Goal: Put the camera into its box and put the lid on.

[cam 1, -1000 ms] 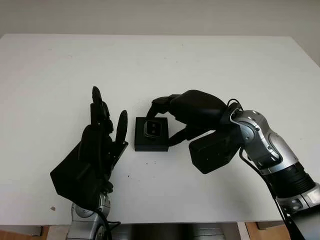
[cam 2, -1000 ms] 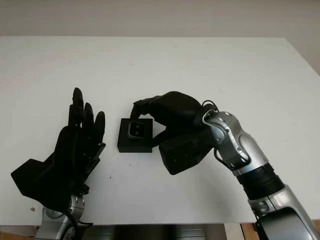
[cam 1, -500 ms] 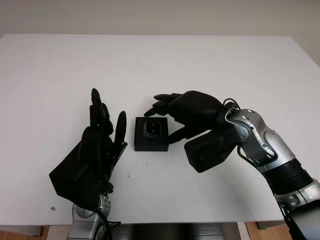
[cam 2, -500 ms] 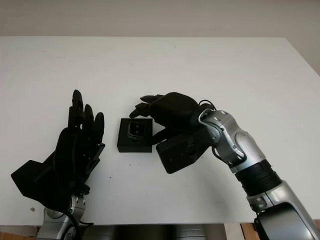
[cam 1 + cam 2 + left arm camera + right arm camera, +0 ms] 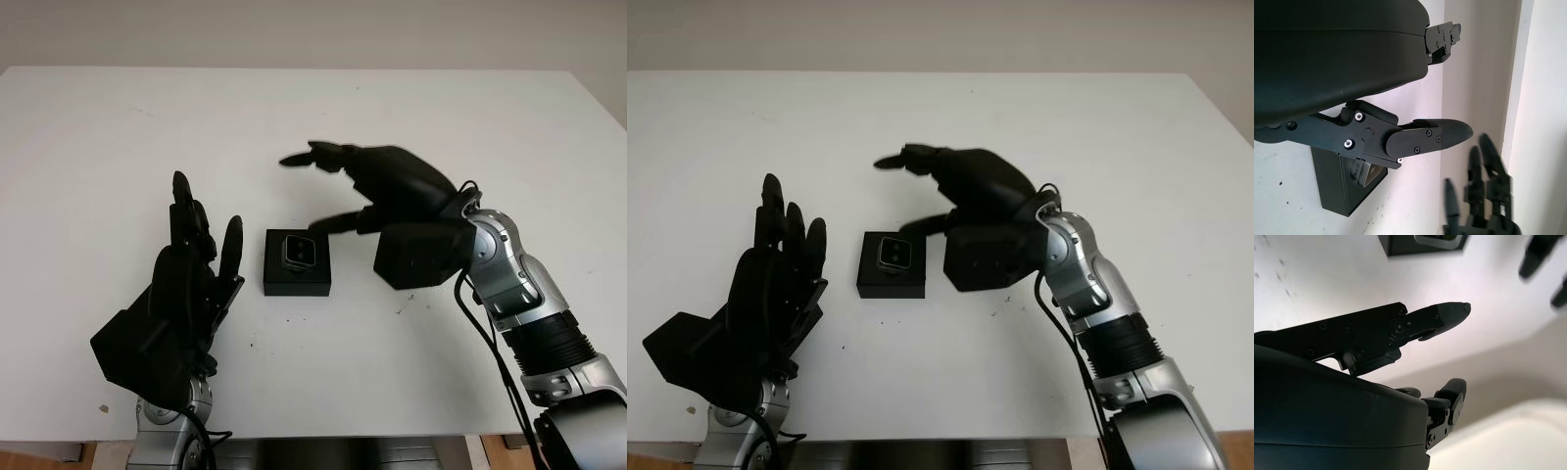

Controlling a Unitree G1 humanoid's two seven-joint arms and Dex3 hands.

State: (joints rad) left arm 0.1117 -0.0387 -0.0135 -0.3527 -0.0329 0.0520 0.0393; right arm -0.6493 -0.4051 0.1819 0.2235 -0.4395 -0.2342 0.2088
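Between the two robot hands, the camera (image 5: 298, 253) sits in its black box (image 5: 297, 278) on the white surface (image 5: 411, 117). The right robot hand (image 5: 377, 191) hovers released just beyond it; the left robot hand (image 5: 186, 289) stands open beside it.

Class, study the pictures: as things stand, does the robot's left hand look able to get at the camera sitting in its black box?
Probably yes. The left hand, open, stands just beside the black box with bare table between them. The camera lies uncovered on top, and the right hand, also open, is raised off to the far side.
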